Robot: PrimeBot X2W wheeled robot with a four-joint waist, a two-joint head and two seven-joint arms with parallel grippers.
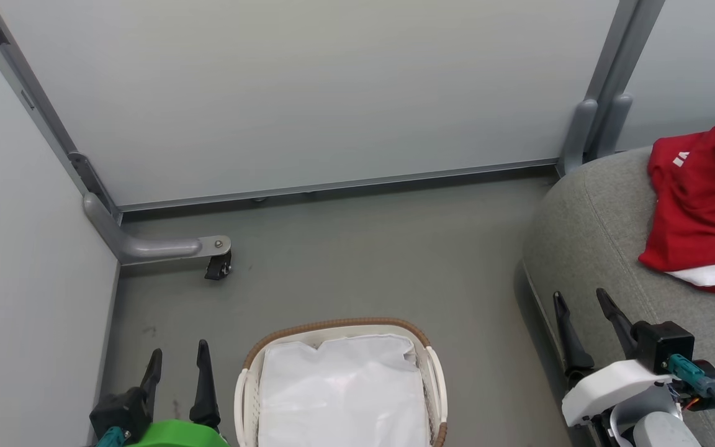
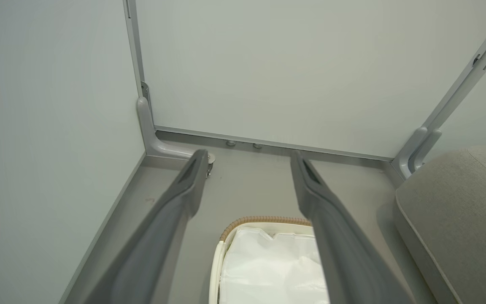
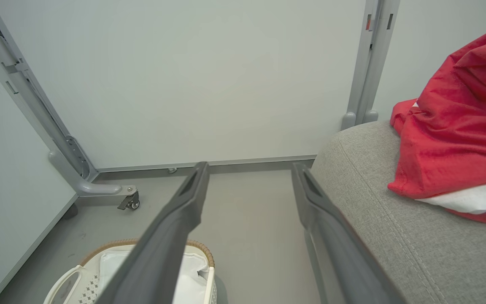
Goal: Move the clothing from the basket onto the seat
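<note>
I'm looking down at a plain grey floor (image 1: 357, 261) closed in by pale partition panels (image 1: 308, 93) on grey metal posts. The basket (image 1: 332, 324) stands on that floor at the bottom middle of my head view, with its white liner (image 1: 342, 391) lying crumpled inside it. Beyond the basket and to its left, a bent post foot (image 1: 159, 248) runs out from the corner of the panels and ends in a small black castor (image 1: 218, 268), well apart from the basket's rim. To the basket's right, across a strip of bare floor, rises the rounded corner of the seat (image 1: 587, 236). The clothing (image 1: 699, 211) lies bunched on the seat, farther right of the basket, with a white band along its near edge and a small white mark near its top. My left gripper (image 1: 180, 349) hangs just left of the basket, fingers spread wide with floor showing between them. My right gripper (image 1: 578, 293) hangs to the basket's right, over the seat's near edge. Its fingers are likewise spread wide, short of the clothing and not touching it.
</note>
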